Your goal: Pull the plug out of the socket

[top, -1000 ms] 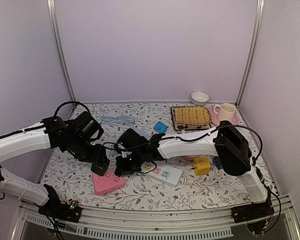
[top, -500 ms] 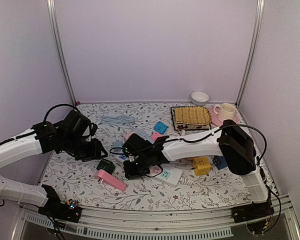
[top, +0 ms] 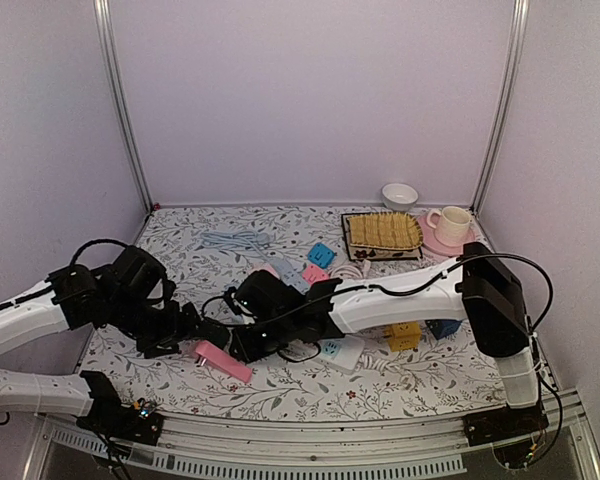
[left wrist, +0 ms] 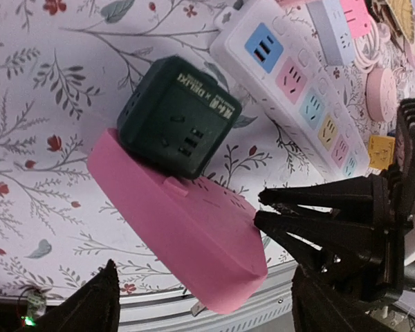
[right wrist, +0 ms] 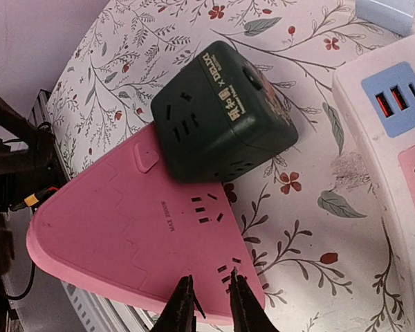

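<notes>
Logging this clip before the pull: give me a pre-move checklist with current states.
1. Left gripper open: ok.
2. Green cube plug between its fingers: not ok, it lies beyond the tips.
3. Right gripper gripping the pink socket strip: cannot tell; tips nearly together at its corner.
4. Plug seated in strip: cannot tell; they touch.
5. White power strip apart from plug: ok.

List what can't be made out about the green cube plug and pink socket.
- Both wrist views: the green cube plug hides its own joint with the pink socket; prongs unseen.
- Top view: plug too small and dark to pick out.
- Right wrist view: whether the right gripper touches the socket is unclear.
</notes>
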